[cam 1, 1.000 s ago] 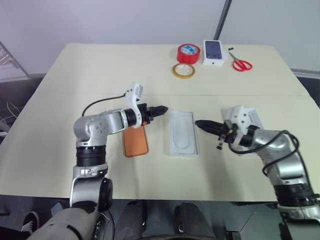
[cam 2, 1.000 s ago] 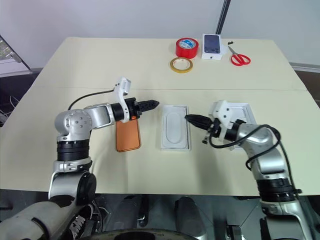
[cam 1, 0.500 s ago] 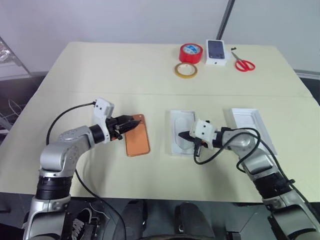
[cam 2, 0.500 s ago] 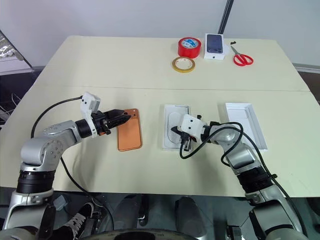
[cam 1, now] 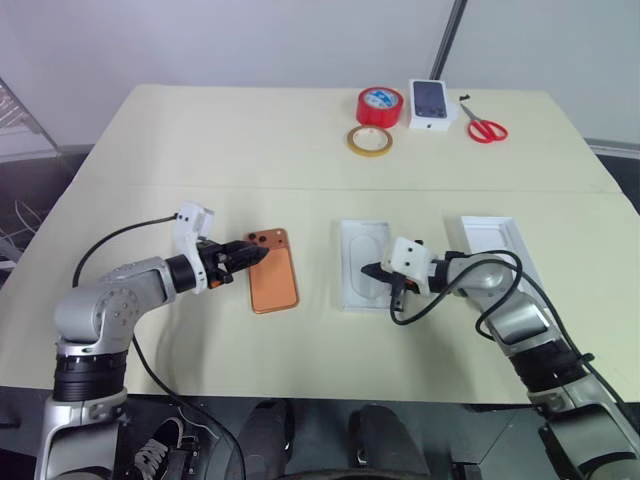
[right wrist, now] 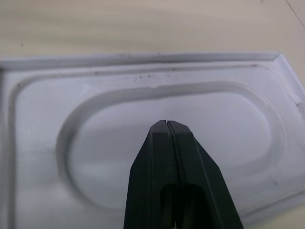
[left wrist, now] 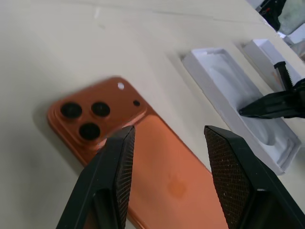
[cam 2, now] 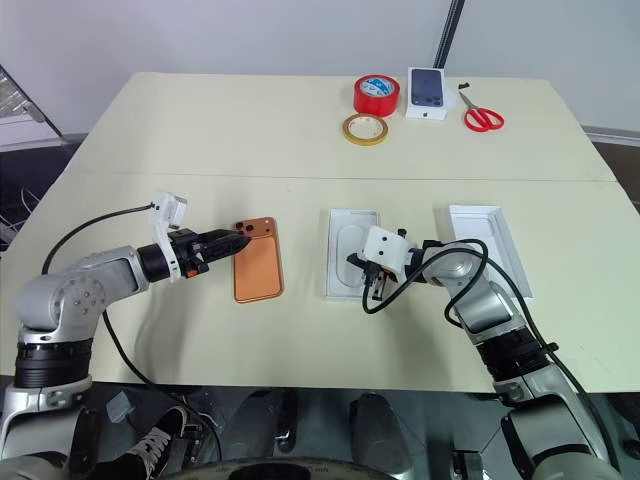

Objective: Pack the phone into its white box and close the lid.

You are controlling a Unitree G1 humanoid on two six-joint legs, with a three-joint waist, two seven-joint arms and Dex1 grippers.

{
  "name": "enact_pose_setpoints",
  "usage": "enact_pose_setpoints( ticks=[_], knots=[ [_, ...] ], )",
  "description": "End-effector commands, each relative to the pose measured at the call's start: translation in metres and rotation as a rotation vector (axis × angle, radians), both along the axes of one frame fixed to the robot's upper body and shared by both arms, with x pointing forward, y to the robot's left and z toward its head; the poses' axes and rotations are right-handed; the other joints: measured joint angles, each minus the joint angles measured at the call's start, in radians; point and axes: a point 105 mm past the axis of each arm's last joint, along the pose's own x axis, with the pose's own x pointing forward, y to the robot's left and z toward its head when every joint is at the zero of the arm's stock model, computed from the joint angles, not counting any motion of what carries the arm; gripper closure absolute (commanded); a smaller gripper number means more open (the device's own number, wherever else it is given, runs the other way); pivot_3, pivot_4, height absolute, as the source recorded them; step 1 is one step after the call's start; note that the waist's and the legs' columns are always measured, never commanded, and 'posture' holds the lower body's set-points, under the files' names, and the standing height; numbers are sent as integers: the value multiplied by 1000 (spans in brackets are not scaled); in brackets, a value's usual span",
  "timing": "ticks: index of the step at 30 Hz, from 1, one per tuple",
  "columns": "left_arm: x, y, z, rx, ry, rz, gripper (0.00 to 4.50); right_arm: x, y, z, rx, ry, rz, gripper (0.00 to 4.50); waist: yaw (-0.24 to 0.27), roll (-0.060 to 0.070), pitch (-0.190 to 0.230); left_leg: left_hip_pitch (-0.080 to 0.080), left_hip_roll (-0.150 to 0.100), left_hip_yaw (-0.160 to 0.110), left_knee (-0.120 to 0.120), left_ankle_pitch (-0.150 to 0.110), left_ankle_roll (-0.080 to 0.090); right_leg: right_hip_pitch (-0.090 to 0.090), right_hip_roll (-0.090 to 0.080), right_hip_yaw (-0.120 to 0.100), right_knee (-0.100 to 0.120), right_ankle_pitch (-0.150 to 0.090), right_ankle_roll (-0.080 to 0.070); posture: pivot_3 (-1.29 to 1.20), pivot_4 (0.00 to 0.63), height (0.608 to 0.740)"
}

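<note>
The orange phone [cam 1: 273, 273] lies flat on the table, back up, with its camera block [left wrist: 93, 117] at the far corner. My left gripper [cam 1: 256, 253] hovers low over that corner, open, one finger [left wrist: 116, 162] on each side and nothing held. To the phone's right is the white box [cam 1: 366, 225]; a white moulded insert [cam 1: 366, 248] with an oval recess fills it and hides its inside. My right gripper [right wrist: 167, 123] is shut and empty, its tip over the insert's recess. The plain white lid [cam 1: 497, 250] lies open side up further right.
At the table's far side stand a red tape roll [cam 1: 378, 104], a yellow tape ring [cam 1: 369, 140], a small white box printed with a dark phone [cam 1: 430, 103] and red scissors [cam 1: 484, 127]. A seam [cam 1: 150, 187] crosses the table behind the phone.
My left gripper has drawn back to the left, uncovering the phone; its tips now sit at the camera corner. My right gripper came left and down onto the insert, fingers shut.
</note>
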Motion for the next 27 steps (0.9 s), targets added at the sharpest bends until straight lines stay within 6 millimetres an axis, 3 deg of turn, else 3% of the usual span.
enact_pose_setpoints(
  ticks=[1,11,14,16,18,23,27],
  knots=[
    [1,7,13,-9,-22,12,2045,0,5,5,26,-17,1,4481,0,0,0,0,0,0,0,0,0,0,0,0,0,0,0,0,150,740],
    [-12,15,9,-79,130,15,2045,21,16,37,123,-135,-42,4481,-1,0,0,-2,0,0,0,0,0,-4,0,0,1,0,0,0,150,740],
    [-15,25,9,-124,195,57,2045,20,39,69,280,-167,7,4481,-6,1,0,-4,0,0,0,0,0,-5,1,0,2,0,0,0,150,740],
    [-14,32,6,-166,251,102,2045,18,51,77,315,-158,42,4481,-5,1,0,-4,0,0,0,0,-1,-6,1,0,3,0,0,0,150,740],
    [-15,37,-2,-193,301,144,2045,17,66,76,311,-136,66,4481,-4,1,0,-4,0,0,0,0,-1,-6,1,0,3,0,0,0,150,740],
    [-23,30,-16,-216,403,162,2045,9,92,53,162,-117,163,4481,0,0,0,-5,0,0,1,0,-1,-7,1,0,3,0,0,0,150,740],
    [-23,20,-20,-238,414,165,2045,11,100,34,50,-82,167,4481,0,0,0,-5,0,0,2,1,-1,-7,1,0,5,0,0,0,150,740]
  ],
)
